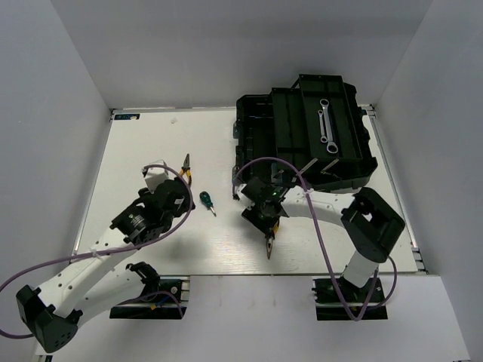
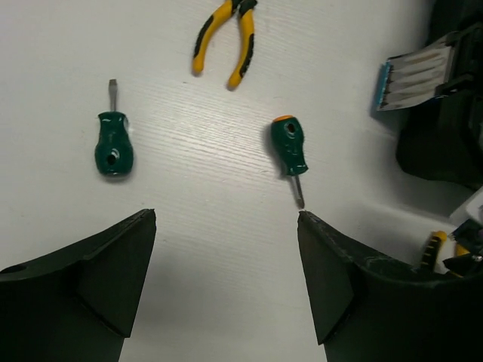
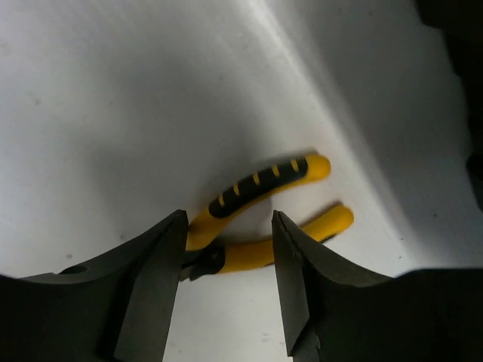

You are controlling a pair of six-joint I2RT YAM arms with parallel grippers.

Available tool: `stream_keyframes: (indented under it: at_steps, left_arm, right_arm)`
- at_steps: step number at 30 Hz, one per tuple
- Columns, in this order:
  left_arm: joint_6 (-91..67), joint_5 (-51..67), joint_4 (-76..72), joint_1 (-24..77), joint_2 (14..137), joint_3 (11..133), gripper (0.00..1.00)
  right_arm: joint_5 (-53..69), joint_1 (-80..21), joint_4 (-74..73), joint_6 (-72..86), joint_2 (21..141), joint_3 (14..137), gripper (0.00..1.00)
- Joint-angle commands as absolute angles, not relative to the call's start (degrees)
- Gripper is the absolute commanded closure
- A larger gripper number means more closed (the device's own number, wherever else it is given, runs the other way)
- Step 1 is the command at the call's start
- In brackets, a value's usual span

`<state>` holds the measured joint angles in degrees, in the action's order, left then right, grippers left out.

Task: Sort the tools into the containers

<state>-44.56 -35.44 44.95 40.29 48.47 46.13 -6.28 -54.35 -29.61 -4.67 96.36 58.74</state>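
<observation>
Right gripper (image 3: 229,219) jaws apart over the pliers (image 3: 256,188); left gripper (image 2: 226,217) spread wide, screwdriver (image 2: 290,147) just ahead.

Toolbox (image 1: 256,132) back right, wrenches (image 1: 326,124) inside; screwdriver (image 1: 205,200) mid-table, pliers (image 1: 186,167) behind-left of it.

LIGHT: bright, even, from overhead on the white table (image 1: 136,151) | SHADOWS: soft grey pools under the left arm (image 1: 139,219) and right arm (image 1: 373,222) | GLARE: small highlights on a green screwdriver (image 2: 114,143) | FOCUS: overhead view crisp; right wrist view dimmer, greyer, broad shadow at its right, yellow pliers (image 3: 260,185) slightly soft
</observation>
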Motion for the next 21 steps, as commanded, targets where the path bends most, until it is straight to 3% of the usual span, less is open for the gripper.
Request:
stream_keyframes:
  at_steps: [1,5,6,11,12,21]
  left_arm:
    - [-46.8,-38.8,47.3,40.3,47.5,44.6,0.14]
    - [-45.7,-38.2,46.0,40.3,53.6,47.2,0.14]
    - [-45.0,-38.2,44.6,39.8,54.7,47.7,0.14]
    - [-41.7,-36.1,41.5,38.0,59.1,50.4,0.14]
    - [-41.1,-35.5,40.8,38.0,59.6,51.1,0.13]
    - [-37.8,-23.0,36.1,28.4,66.3,54.3,0.13]
  right_arm:
    - [-12.4,-54.5,-26.6,-2.2,98.3,61.8,0.46]
    - [-8.4,-54.4,-27.5,-1.5,101.8,62.8,0.58]
    - [-6.8,-54.4,-27.7,-1.4,102.2,62.8,0.67]
    - [2.9,-54.1,-30.1,-1.8,101.9,63.2,0.90]
    - [4.0,-54.1,-31.3,-2.7,100.9,63.5,0.99]
    - [23.5,-53.8,-44.1,-8.9,93.3,77.3,1.00]
